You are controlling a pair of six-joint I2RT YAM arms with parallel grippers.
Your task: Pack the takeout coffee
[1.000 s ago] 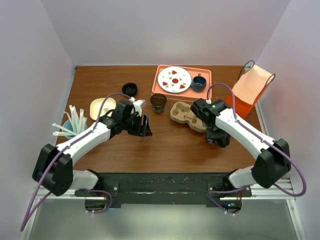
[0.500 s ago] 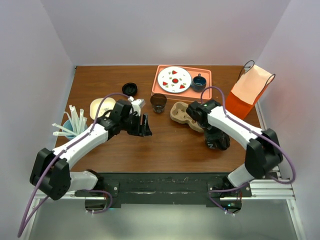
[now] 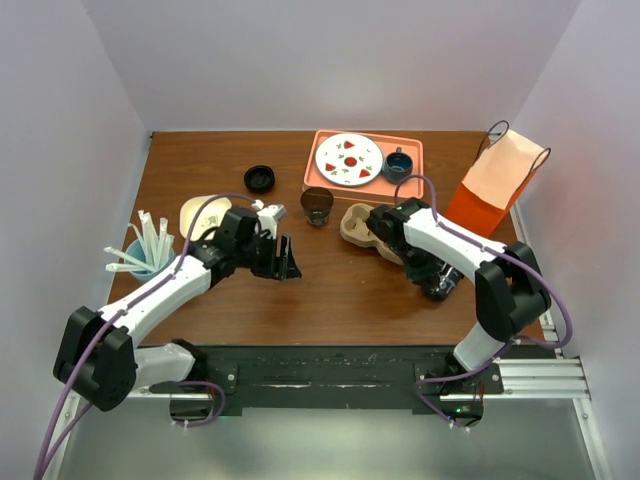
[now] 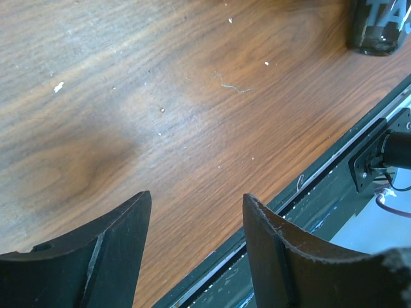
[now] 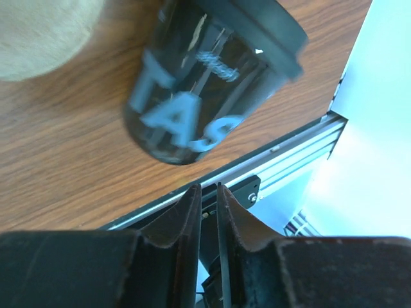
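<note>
One takeout coffee (image 5: 205,83) on side, lid toward table's far-right edge.

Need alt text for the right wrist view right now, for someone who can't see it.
A dark takeout coffee with a black lid and pale lettering, blurred, fills the upper frame above the wooden table. The right gripper, nearly shut and empty, points at the cup; a tan cardboard carrier shows top left.

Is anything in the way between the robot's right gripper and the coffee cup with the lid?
Nothing visible is. In the right wrist view the takeout coffee sits just ahead of the right gripper, with only bare table between them. The gripper's jaws look almost closed.
</note>
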